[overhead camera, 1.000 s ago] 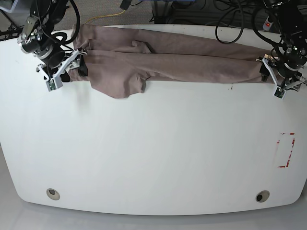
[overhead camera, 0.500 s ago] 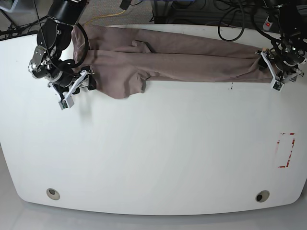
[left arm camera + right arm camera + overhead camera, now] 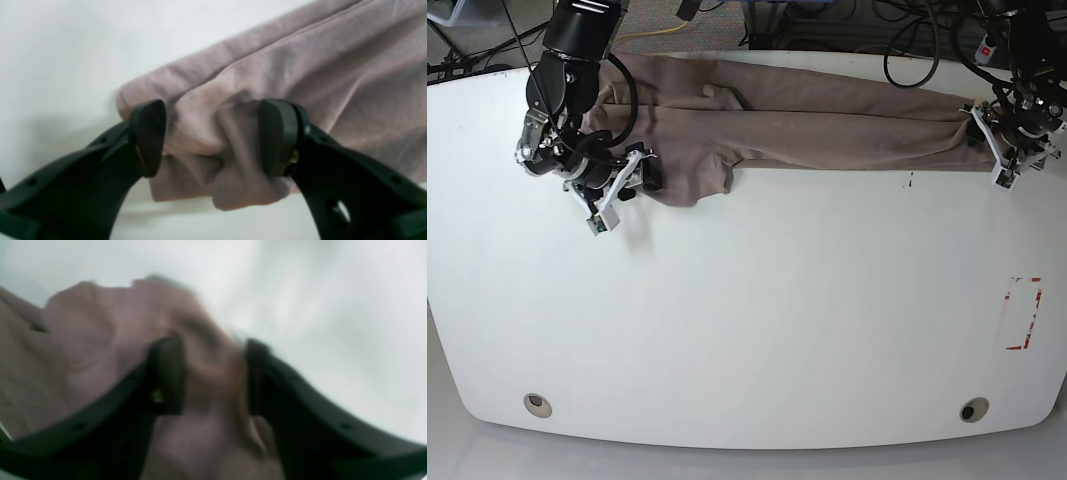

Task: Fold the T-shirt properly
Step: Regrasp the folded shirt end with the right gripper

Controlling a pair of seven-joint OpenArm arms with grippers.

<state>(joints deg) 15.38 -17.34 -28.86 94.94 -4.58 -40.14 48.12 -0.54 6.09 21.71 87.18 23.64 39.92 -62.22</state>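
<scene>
The T-shirt lies in a long band along the far edge of the white bench. The left pincer sits at one end of the band, jaws spread, with bunched fabric between the pads. The right pincer straddles a fold at the opposite end; the blurred view does not show whether it pinches the cloth.

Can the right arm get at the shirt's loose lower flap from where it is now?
Probably yes: the right gripper already sits at the T-shirt flap, fabric between its fingers, nothing blocking.
</scene>
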